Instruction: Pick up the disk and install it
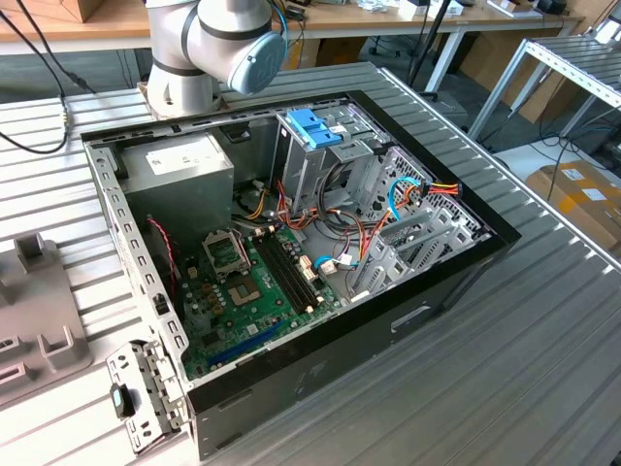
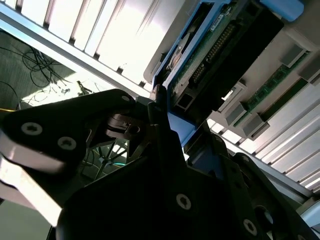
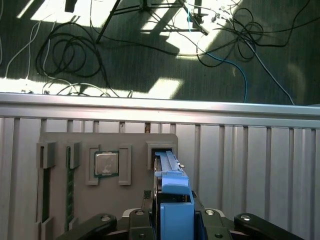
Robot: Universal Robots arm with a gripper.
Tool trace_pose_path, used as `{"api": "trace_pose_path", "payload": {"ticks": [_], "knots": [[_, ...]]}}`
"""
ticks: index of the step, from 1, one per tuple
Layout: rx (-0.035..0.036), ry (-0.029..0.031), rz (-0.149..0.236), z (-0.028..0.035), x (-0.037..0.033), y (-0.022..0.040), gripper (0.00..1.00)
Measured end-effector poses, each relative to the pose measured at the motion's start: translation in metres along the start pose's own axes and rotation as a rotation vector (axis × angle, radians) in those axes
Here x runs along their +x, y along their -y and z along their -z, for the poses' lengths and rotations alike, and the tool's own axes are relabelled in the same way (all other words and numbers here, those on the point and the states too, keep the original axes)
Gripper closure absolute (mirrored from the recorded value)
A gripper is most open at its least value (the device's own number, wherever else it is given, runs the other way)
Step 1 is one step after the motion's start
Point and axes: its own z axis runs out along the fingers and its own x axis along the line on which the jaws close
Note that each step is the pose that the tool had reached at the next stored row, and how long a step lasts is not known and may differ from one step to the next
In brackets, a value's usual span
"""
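The exterior view is evenly lit and sharp, with soft shadow inside the computer case [image 1: 456, 282]. In the first wrist view hard sunlight patches the floor [image 3: 165, 85] and glares along the worktop [image 3: 260, 150] edge. In the second wrist view the claw [image 2: 172, 122] is a dark, soft-focused silhouette against blown-out slats; the disk [image 2: 215, 45] reads clearly.

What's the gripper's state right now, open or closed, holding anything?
Gripper: closed on the blue end of the disk.
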Motion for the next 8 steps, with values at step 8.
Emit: {"api": "trace_pose_path", "payload": {"ticks": [8], "knots": [[-0.0001,0.0002,0.000,0.0058,-0.0003,0.0001,0.63]]}}
